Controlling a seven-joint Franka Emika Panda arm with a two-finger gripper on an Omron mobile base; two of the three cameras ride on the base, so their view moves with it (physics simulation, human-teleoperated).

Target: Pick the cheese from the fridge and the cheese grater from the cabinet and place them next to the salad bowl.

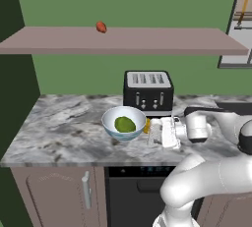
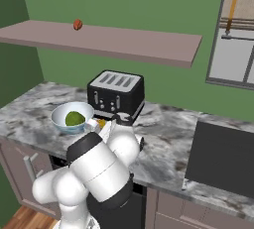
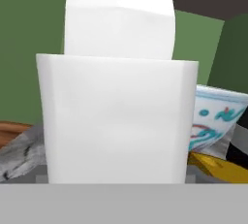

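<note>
My two-finger gripper sits at centre frame in the left base view with jaws spread wide around the small upright silver-grey box grater; I cannot tell whether they touch it. The grater stands on the grey marbled counter, just right of the round white salad bowl. The small yellow-orange cheese wedge lies between them.

cheese: mostly hidden behind salad bowl and cheese grater | grater base cut off at hand view bottom edge | gripper: fingertips hidden, grater contact can't tell | toaster: lower corner behind arm
</note>
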